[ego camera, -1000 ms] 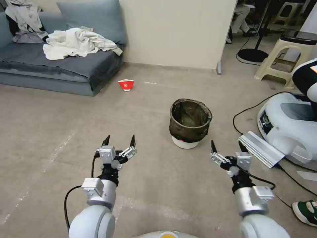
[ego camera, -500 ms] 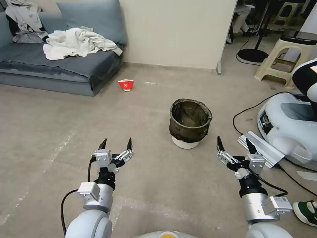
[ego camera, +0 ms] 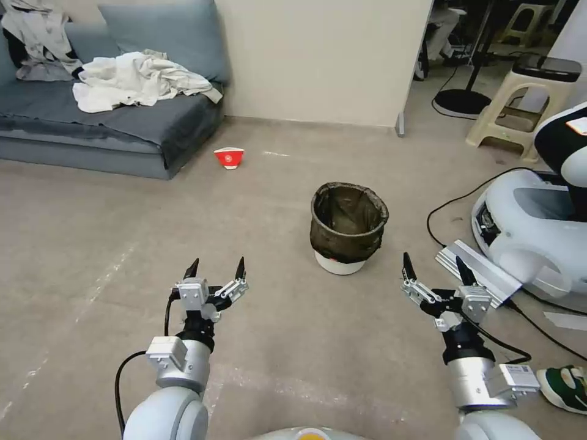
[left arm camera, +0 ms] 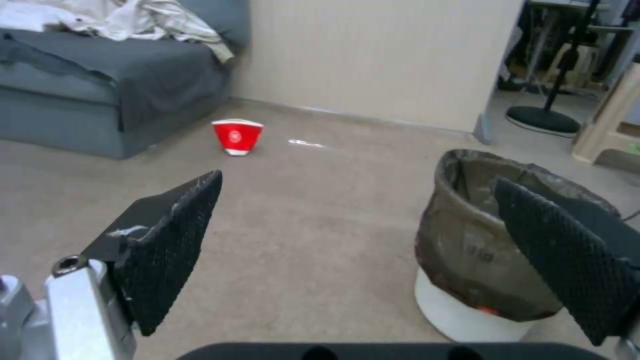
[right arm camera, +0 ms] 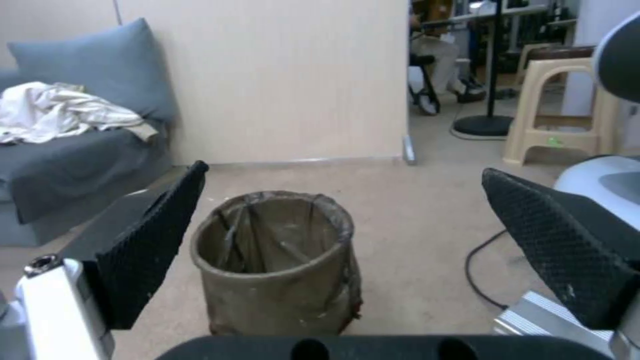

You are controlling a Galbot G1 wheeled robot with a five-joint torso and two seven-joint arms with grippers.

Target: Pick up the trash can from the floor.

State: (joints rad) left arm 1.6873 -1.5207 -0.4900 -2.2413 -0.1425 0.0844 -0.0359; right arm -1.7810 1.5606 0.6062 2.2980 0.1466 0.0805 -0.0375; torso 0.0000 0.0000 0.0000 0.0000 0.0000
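Note:
The trash can (ego camera: 348, 227) stands upright on the beige floor (ego camera: 92, 244), a white bin with a dark bag folded over its rim. My left gripper (ego camera: 215, 267) hangs open in front and to the left of it, nothing between its fingers. My right gripper (ego camera: 433, 266) is open too, a short way in front and to the right of the bin. The left wrist view shows the trash can (left arm camera: 487, 250) partly behind one black finger (left arm camera: 567, 255). In the right wrist view the trash can (right arm camera: 277, 265) sits ahead, between the spread fingers.
A red-and-white paper cup (ego camera: 228, 157) lies near the grey sofa (ego camera: 110, 122) at the back left. Another white robot base (ego camera: 538, 232), a metal bar (ego camera: 477, 272) and black cables (ego camera: 440, 214) crowd the right. A beige stool (ego camera: 520, 104) stands behind, and a shoe (ego camera: 562, 388) lies by my right arm.
The whole head view has shifted slightly, so the camera moved. My right arm swung a little to the right and higher over the second; the left arm dropped slightly. Both stayed open.

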